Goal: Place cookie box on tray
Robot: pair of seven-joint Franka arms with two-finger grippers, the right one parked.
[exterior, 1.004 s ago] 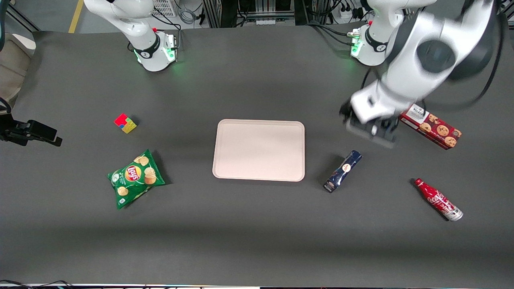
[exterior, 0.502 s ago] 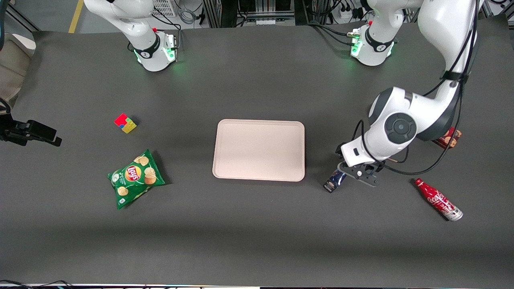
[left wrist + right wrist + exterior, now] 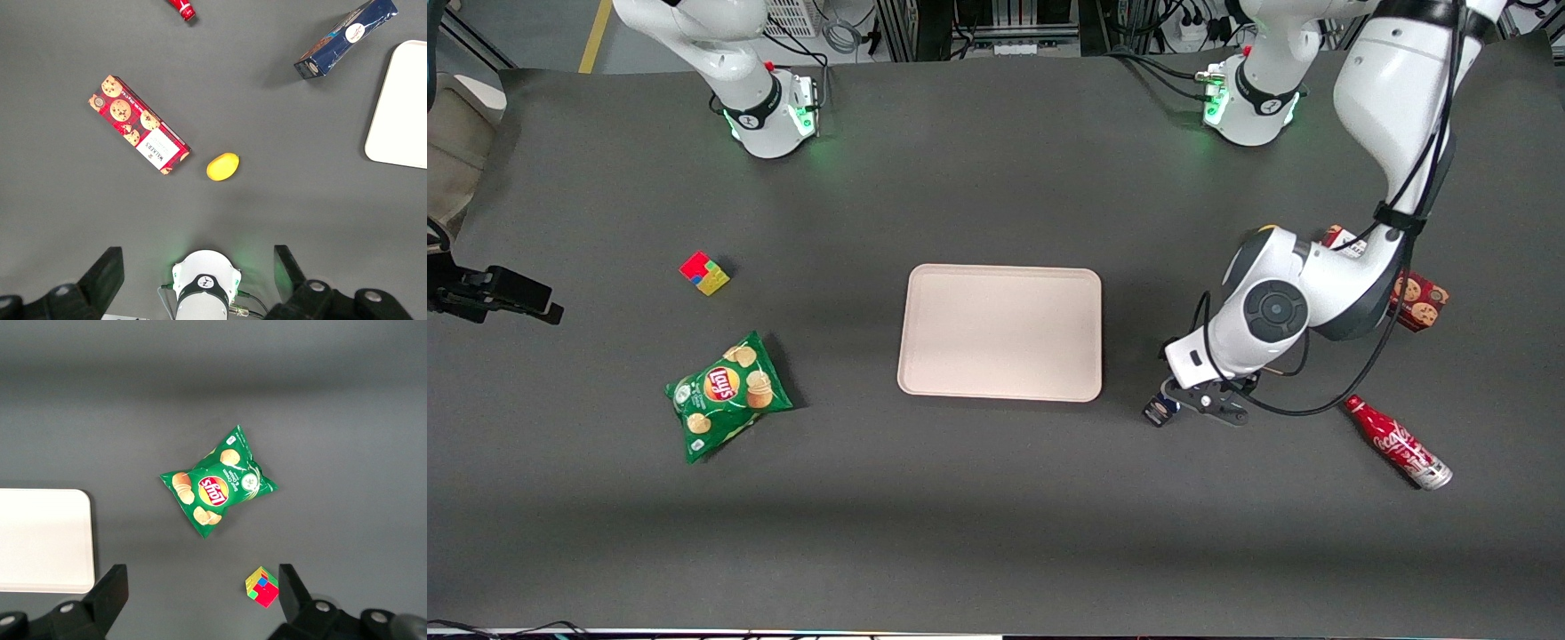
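— Since you're asking how far along we are: barely started, I'd say. My gripper (image 3: 1200, 402) is low over the cookie box (image 3: 1160, 411), which lies on the table (image 3: 996, 516) just beside the tray (image 3: 1000, 333), toward the working arm's end. Only one end of the box peeks out from under the wrist.

— Have you got hold of it?

— Not by what I see. From the wrist camera, the fingers (image 3: 107, 273) stand wide apart with nothing between them. The front camera hides them under the wrist, so I may be missing a light touch. Grasp, lift, carry and set-down are all left to do.

— And the tray?

— Bare, flat and ready.

— What else is on the surface?

— It's a dark grey matte cloth. A red cookie carton (image 3: 1418, 302) sits partly under my arm, and a cola bottle (image 3: 1396, 442) lies nearer the front camera. A lemon (image 3: 222, 166) shows in the wrist view beside that carton. A chip bag (image 3: 727, 394) and a colour cube (image 3: 703, 273) are off toward the parked arm's end.

— The room?

— Equipment racks, cables and a yellow floor line past the table edge.
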